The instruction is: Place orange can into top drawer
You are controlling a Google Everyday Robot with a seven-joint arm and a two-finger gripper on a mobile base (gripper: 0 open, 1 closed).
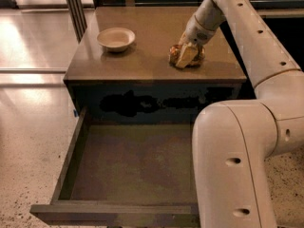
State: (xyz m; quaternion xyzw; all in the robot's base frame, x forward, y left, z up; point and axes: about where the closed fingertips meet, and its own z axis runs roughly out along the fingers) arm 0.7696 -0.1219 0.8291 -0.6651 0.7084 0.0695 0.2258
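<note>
The orange can (198, 57) lies on the cabinet top (152, 37) near its front right. My gripper (186, 55) is down on the can, reaching in from the upper right, and it covers the can's middle. The top drawer (133, 163) is pulled wide open below the cabinet front, its flat dark bottom bare. My arm's large white link (232, 165) hides the drawer's right part.
A round off-white bowl (116, 38) stands on the cabinet top at the left. Shiny floor lies to the left of the cabinet. The drawer's front panel (114, 213) sticks out towards the camera. A dark post (75, 8) rises behind the left corner.
</note>
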